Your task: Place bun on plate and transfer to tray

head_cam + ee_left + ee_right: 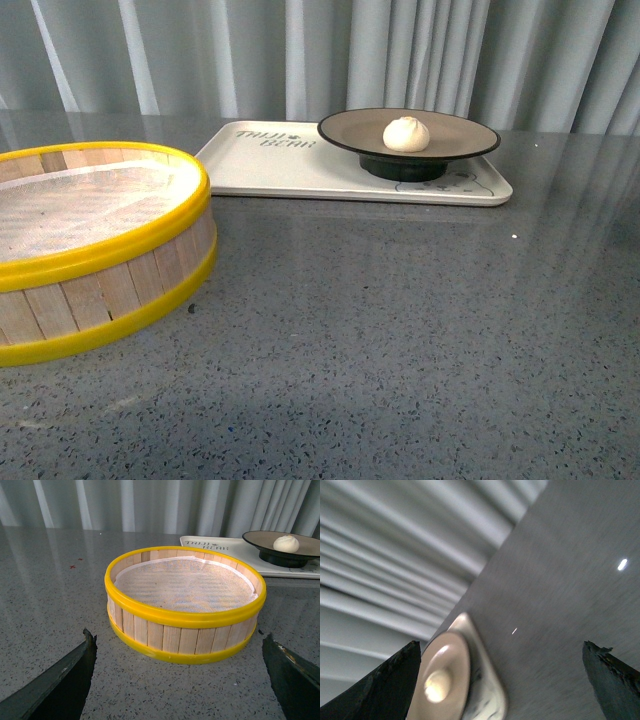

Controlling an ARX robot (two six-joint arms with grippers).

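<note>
Grey curtains back the speckled table (400, 330); bun (406, 133) sits on plate (350, 132) on tray (270, 165), apparently; steamer basket (90, 250) nearby; left gripper (180, 680) and right gripper (505, 680) both spread, empty

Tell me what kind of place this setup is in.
Probably a staged test bench, not a real kitchen: a speckled grey countertop backed by plain grey curtains, with only a steamer basket and a bun on a plate atop a tray.

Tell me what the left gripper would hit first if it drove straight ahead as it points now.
Probably the steamer basket, centred between the open left gripper's fingers; only bare table lies before it.
</note>
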